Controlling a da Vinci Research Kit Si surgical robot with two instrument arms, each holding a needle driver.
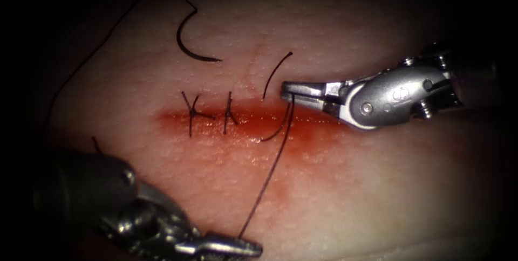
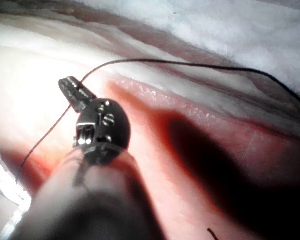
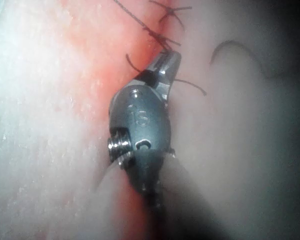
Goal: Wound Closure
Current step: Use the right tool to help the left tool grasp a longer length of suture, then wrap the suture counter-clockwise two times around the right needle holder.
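We see right pincer (image 1: 288, 89) clamped on thread (image 1: 267, 180) over cut (image 1: 216, 123); left pincer (image 1: 245, 248) grips same thread below; needle (image 1: 189, 48) lies free on tissue (image 1: 350, 185) above cut.

The curved needle (image 1: 190, 42) is lying free on the tissue (image 1: 334, 185) above the cut (image 1: 243, 121), its thread (image 1: 268, 183) running taut between both tools

Needle (image 1: 190, 42) on tissue (image 1: 350, 185) behind cut (image 1: 243, 121)
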